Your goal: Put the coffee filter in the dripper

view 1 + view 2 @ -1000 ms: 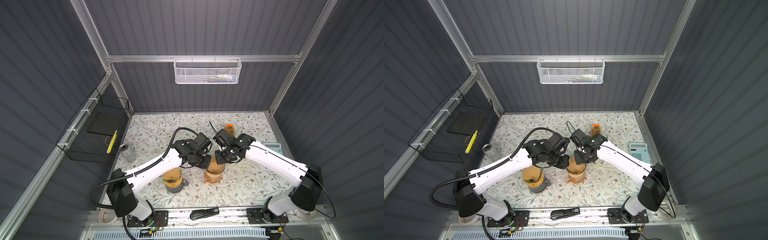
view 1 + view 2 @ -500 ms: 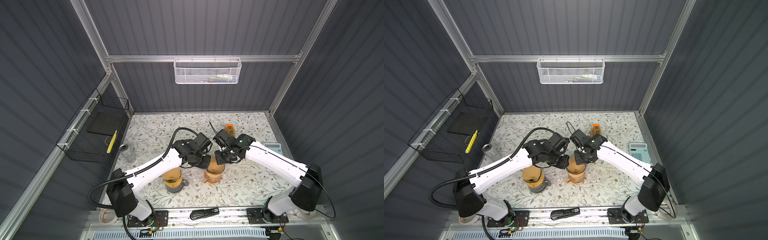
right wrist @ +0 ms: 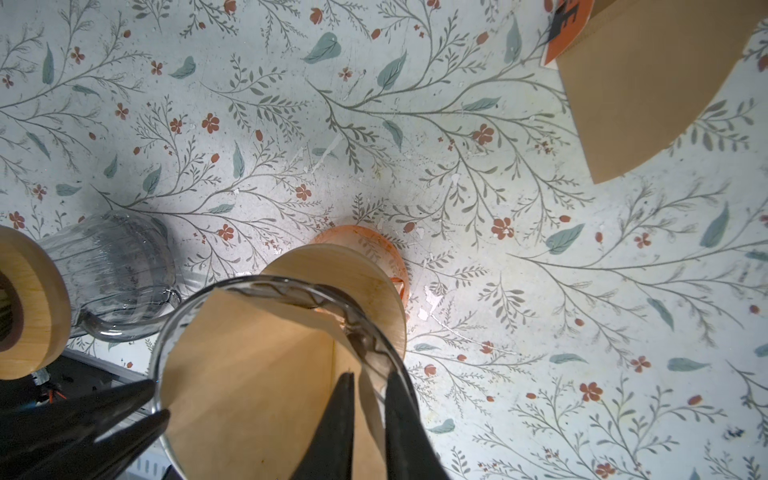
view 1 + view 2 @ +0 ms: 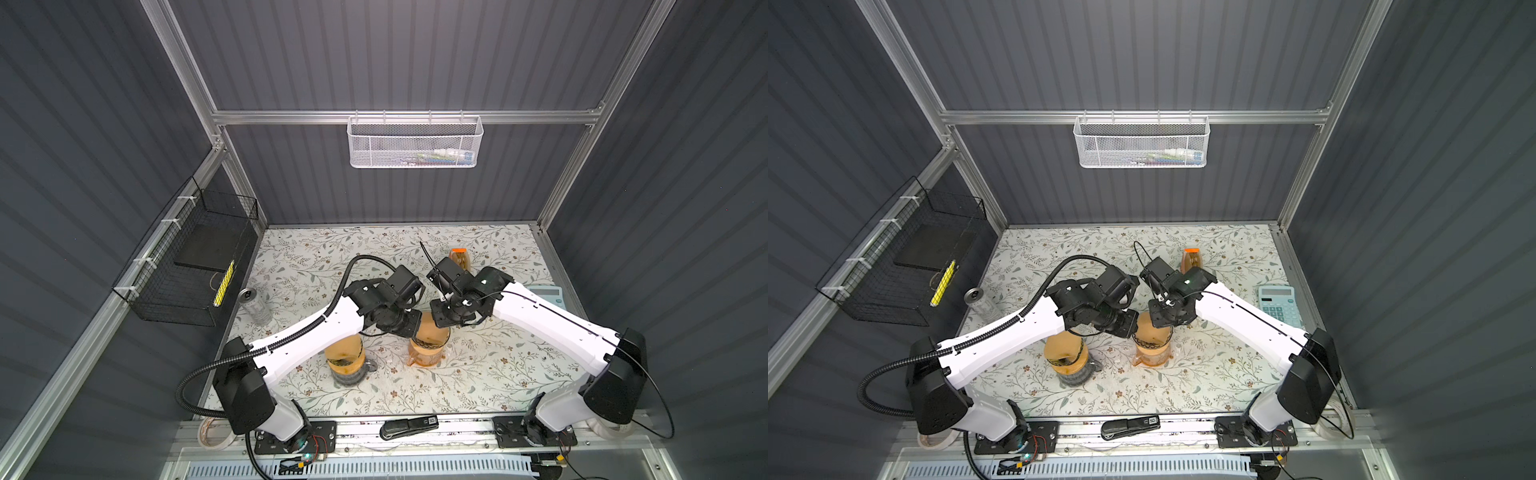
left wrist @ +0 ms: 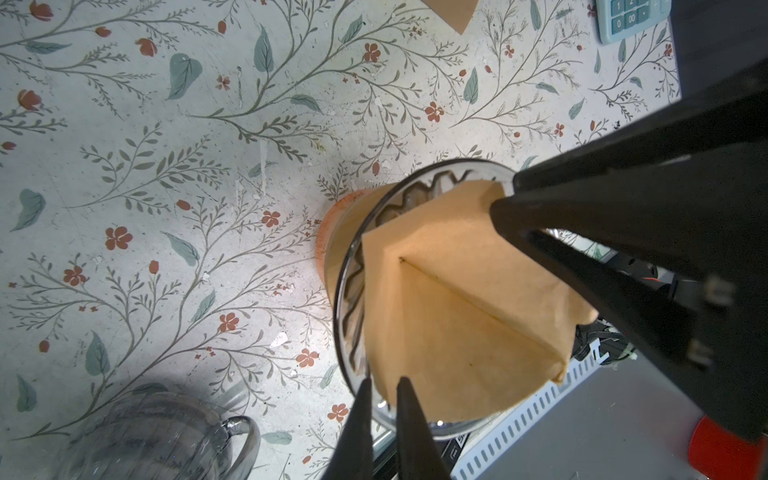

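Only the right tool is moving, opening slightly: left tool (image 5: 384,380) still pinches the dripper (image 5: 345,316) rim; right tool (image 3: 370,376) straddles the coffee filter (image 5: 457,311) edge, can't tell if it's gripping.

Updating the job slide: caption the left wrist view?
Brown filter resting in the glass dripper, left fingers and right fingers straddling its rim.

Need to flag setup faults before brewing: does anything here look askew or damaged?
The coffee filter sits crooked in the dripper: creased into flat panels, not opened round, and crowded to one side, leaving the opposite ribbed wall bare.
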Available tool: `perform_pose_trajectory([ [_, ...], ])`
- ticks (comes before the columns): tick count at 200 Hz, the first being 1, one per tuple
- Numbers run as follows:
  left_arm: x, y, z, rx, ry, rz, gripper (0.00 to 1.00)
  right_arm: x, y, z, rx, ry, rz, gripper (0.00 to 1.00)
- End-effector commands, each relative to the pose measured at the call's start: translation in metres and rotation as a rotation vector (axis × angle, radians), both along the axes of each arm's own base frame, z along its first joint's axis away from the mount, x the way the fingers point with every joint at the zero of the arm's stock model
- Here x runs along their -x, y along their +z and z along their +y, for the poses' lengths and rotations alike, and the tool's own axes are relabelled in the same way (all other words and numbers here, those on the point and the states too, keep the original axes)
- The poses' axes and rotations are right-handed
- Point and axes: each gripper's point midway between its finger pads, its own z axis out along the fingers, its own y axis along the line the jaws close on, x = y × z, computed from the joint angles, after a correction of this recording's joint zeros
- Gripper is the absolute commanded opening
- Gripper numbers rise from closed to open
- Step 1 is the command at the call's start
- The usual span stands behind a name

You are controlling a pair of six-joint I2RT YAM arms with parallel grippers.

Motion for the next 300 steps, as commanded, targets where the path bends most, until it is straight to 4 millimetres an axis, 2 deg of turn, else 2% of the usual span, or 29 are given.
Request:
perform_pose_trajectory([
  [1, 0.000, 0.012, 0.004, 0.016, 0.020, -0.020, 0.14, 0.001, 0.017, -0.003, -0.011, -0.006, -0.034, 0.21],
  [41, -0.001, 0.017, 0.006, 0.014, 0.026, -0.035, 0.16, 0.001, 0.022, -0.003, -0.012, -0.008, -0.045, 0.26],
  [78, -0.004, 0.021, 0.008, 0.012, 0.034, -0.053, 0.26, 0.000, 0.019, -0.009, 0.014, -0.015, -0.053, 0.30],
  [94, -0.003, 0.016, 0.007, 0.002, 0.030, -0.042, 0.28, -0.001, 0.015, -0.011, 0.030, -0.017, -0.052, 0.31],
  [158, 0.000, -0.002, 0.007, -0.035, 0.019, -0.004, 0.29, -0.001, 0.003, -0.018, 0.079, -0.023, -0.046, 0.37],
  [300, 0.001, -0.016, 0.010, -0.064, 0.020, 0.018, 0.29, 0.001, -0.016, -0.023, 0.125, -0.022, -0.019, 0.37],
])
